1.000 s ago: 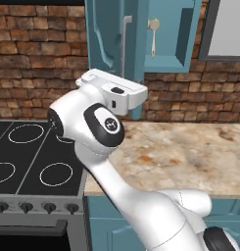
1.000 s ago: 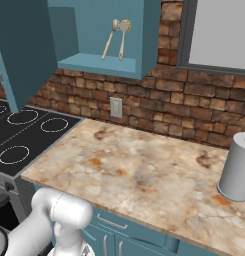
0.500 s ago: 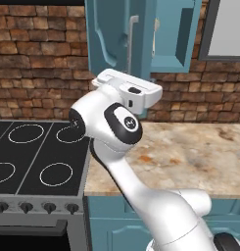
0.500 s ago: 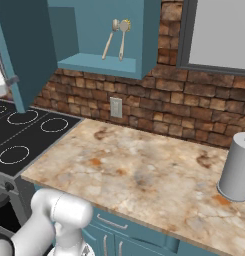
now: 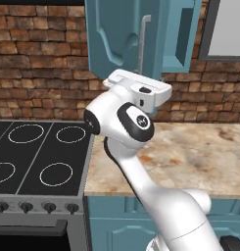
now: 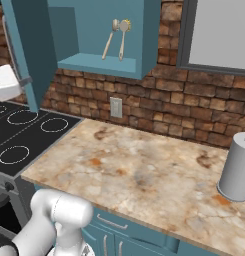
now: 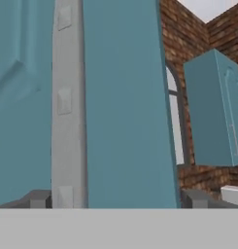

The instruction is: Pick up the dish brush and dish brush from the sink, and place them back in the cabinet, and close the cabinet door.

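I have the gripper (image 7: 115,202) spread wide, nothing in it, close against the open cabinet door (image 5: 122,39), its silver bar handle (image 7: 67,102) between the fingertips. Both dish brushes (image 6: 116,37) lean upright on the cabinet (image 6: 106,35) shelf, above the marble counter (image 6: 144,175).

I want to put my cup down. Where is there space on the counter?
The marble counter is bare from the stovetop across to the grey canister on the right. That middle stretch below the brick wall is free. The cabinet shelf is tighter: two dish brushes lean there.
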